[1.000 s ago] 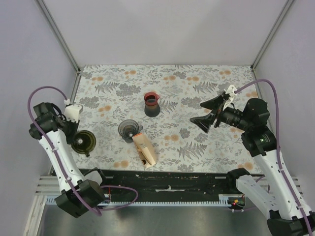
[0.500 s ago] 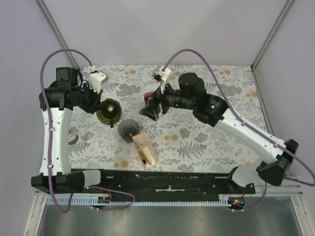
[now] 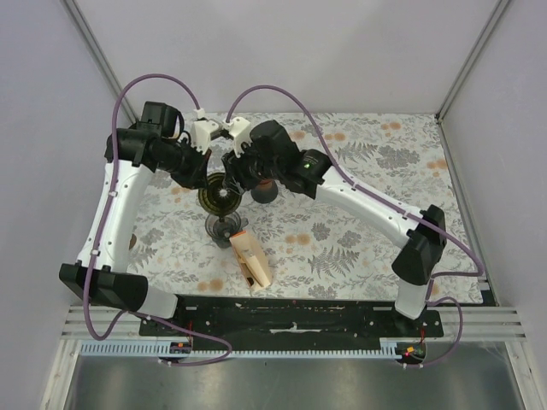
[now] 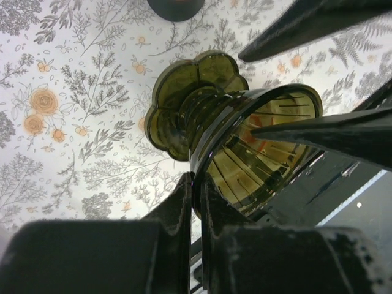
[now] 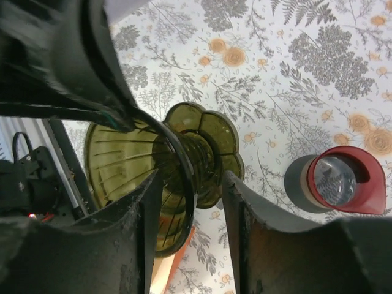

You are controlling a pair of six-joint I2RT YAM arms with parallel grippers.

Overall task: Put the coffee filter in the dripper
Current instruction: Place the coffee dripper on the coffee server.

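the big table has a cloth with leaves and flowers on it. the left arm and the right arm both reach to the far left part of the table and meet there.

the left gripper is almost closed and pinches the rim of the green see-through dripper. the dripper is up in the air, tipped on its side, above the cloth.

the right gripper is wide, with one finger on each side of the dripper. i cannot tell if those fingers touch it.

the tan coffee filter lies on the table near the front edge, well apart from the dripper.

a small grey cup sits just beside the filter. a dark cup with a red rim stands near the dripper, on its right.
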